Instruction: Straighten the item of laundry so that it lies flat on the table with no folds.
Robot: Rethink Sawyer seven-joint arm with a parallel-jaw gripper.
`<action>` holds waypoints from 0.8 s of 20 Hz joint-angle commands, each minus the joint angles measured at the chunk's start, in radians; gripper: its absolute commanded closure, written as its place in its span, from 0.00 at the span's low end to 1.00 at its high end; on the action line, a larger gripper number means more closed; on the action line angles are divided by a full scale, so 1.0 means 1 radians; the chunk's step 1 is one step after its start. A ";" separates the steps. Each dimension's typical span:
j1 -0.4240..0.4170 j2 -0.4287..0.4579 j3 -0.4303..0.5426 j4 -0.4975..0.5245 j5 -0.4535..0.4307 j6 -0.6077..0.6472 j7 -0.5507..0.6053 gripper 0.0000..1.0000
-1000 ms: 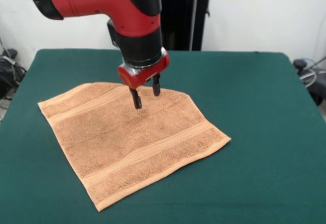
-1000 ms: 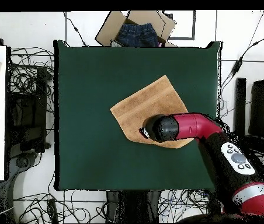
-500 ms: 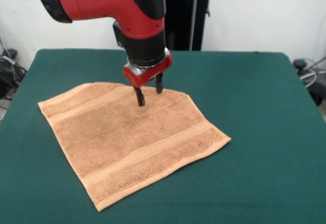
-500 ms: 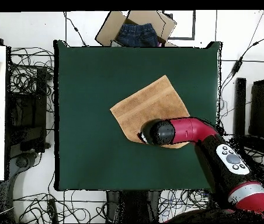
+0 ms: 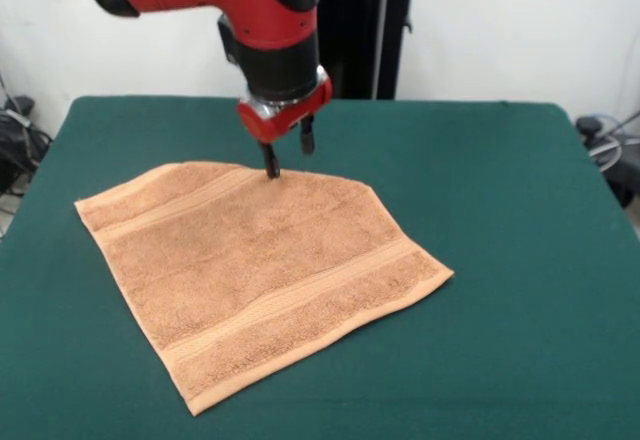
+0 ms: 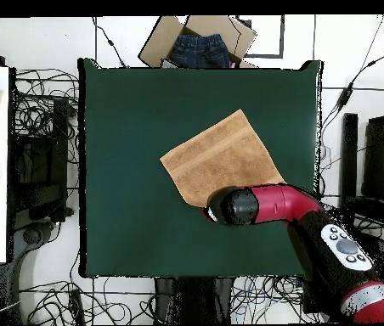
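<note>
The item of laundry (image 5: 262,270) is a light orange-tan towel with woven band stripes, spread out on the dark green table (image 5: 500,210). It looks mostly flat, but its far corner is folded under. In the overhead view the towel (image 6: 217,161) lies right of the table's (image 6: 127,127) centre, and the arm covers its edge nearest the base. My gripper (image 5: 288,157) hangs open and empty just above the towel's far edge. From overhead, only the red and black wrist (image 6: 238,206) shows over that edge.
A cardboard box holding dark jeans (image 6: 200,47) sits beyond the table's edge opposite the base. Cables (image 6: 42,144) lie on the floor around the table. A black stand (image 5: 360,30) rises behind the table.
The gripper has drawn back a little way over the towel to its far edge, staying open. The towel has not moved.
</note>
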 commanded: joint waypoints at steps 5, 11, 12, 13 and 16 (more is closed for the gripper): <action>-0.033 -0.056 -0.031 0.140 0.029 -0.042 0.136 0.00; -0.044 0.027 -0.049 0.112 -0.012 -0.133 0.157 0.00; -0.046 0.039 -0.053 0.107 -0.018 -0.142 0.157 0.00; -0.046 0.047 -0.055 0.103 -0.023 -0.151 0.156 0.00; -0.042 0.071 -0.063 0.089 -0.037 -0.179 0.157 0.00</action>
